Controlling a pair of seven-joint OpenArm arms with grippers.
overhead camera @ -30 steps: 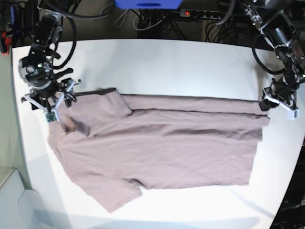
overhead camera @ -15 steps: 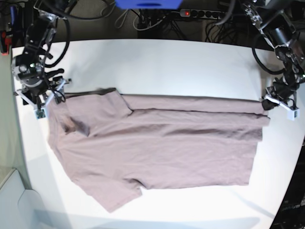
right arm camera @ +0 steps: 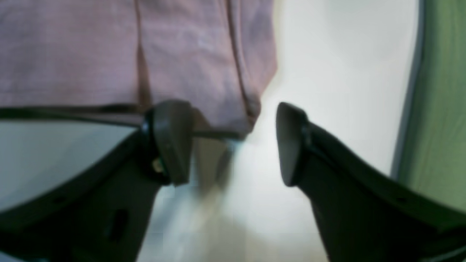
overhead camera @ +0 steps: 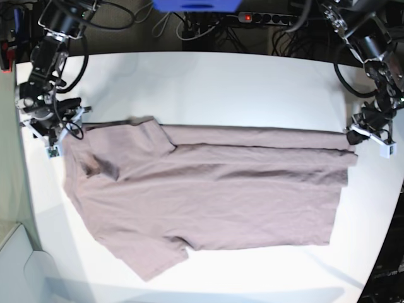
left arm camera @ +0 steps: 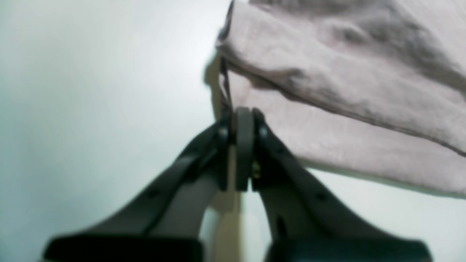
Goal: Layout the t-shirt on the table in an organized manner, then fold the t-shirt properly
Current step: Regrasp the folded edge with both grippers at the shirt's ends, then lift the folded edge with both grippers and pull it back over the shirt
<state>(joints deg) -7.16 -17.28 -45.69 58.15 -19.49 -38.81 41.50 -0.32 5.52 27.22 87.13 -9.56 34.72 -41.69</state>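
Observation:
The mauve-pink t-shirt (overhead camera: 208,189) lies spread flat on the white table (overhead camera: 240,88), neckline to the left and hem to the right. At the hem's far right corner my left gripper (overhead camera: 358,134) sits low. In the left wrist view its fingertips (left arm camera: 240,145) are pressed together, and a thin edge of the t-shirt (left arm camera: 346,91) runs into them. By the shirt's upper left corner is my right gripper (overhead camera: 55,140). In its wrist view it is open (right arm camera: 231,143), and the fingers straddle a corner of the t-shirt (right arm camera: 109,54).
A power strip (overhead camera: 265,17) with a red light and loose cables lie behind the table's back edge. A blue object (overhead camera: 196,5) is at top centre. A white object (overhead camera: 25,265) sits off the front left corner. A green surface (right arm camera: 437,109) borders the table beside my right gripper.
My left gripper has shut at the hem corner. My right arm has moved left toward the table's edge by the shirt's upper left corner, and its jaws have narrowed a little.

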